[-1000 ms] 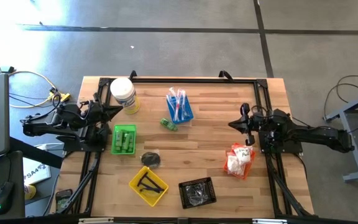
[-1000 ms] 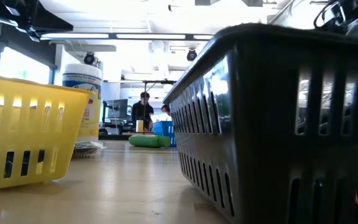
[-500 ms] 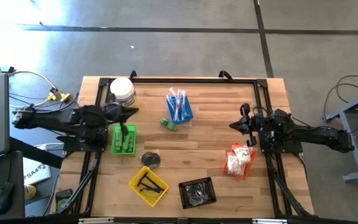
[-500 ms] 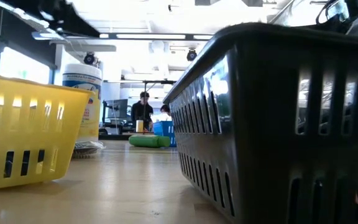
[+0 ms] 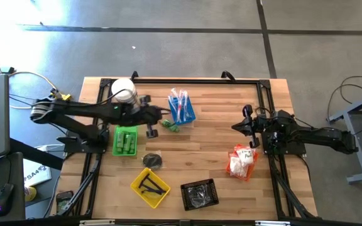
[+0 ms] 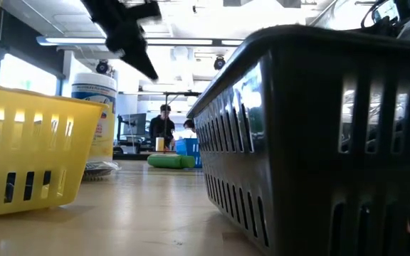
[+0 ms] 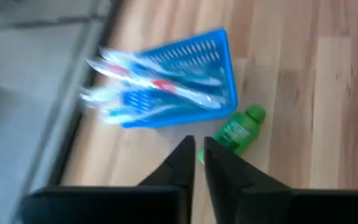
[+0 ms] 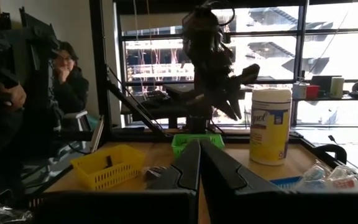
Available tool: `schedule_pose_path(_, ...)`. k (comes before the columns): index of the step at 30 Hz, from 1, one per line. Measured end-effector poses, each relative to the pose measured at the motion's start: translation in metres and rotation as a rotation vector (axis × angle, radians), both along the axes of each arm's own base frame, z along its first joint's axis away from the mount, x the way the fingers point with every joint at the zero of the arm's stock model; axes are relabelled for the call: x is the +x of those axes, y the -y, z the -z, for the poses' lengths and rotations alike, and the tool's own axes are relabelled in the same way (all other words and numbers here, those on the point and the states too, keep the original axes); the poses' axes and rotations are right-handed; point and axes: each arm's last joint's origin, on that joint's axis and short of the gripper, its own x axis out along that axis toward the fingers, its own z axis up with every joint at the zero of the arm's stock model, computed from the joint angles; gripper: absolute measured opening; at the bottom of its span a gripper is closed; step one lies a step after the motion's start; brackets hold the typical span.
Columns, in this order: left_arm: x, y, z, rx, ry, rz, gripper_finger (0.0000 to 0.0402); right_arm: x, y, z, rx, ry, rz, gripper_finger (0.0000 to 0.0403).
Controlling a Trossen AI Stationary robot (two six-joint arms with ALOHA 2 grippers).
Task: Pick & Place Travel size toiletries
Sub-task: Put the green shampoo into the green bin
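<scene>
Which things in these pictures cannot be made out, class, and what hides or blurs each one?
- Contents of the black tray: low view, its dark wall hides them.
- Contents of the yellow tray: low view, wall hides them; high view, too small.
- Toothbrushes in the blue tray: left wrist view, blurred.
- Sachets in the orange tray: high view, print too small.
- Right claw: high view, too small to judge.

A yellow tray (image 6: 30, 146) and black tray (image 6: 319, 135) frame a green bottle (image 6: 169, 161) lying on the table (image 6: 155, 213), a dark arm (image 6: 123, 32) overhead.
</scene>
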Motion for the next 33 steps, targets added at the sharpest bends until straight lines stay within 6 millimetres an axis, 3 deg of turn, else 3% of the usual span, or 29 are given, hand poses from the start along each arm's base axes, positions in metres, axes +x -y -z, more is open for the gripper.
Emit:
schedule_pose_path(3, 0.008, -0.02, 0.015, -0.066, -0.082, 0.052, 0.0068, 0.0, 0.0, 0.0, 0.012, -0.005, -0.003, 0.0005)
schedule_pose_path(9, 0.025, -0.045, 0.049, -0.106, -0.192, 0.132, 0.02, 0.001, 0.0, 0.004, 0.041, -0.045, -0.002, 0.0004)
schedule_pose_path(16, 0.045, -0.05, 0.085, -0.103, -0.286, 0.225, 0.0318, 0.001, 0.0, 0.004, 0.048, -0.048, -0.002, 0.0004)
schedule_pose_path(21, 0.05, -0.051, 0.098, -0.117, -0.335, 0.237, 0.0349, 0.001, 0.0, 0.005, 0.048, -0.052, 0.0, 0.0005)
schedule_pose_path(33, 0.071, -0.061, 0.114, -0.233, -0.415, 0.38, 0.0352, 0.001, 0.001, 0.005, 0.04, -0.05, 0.012, 0.0005)
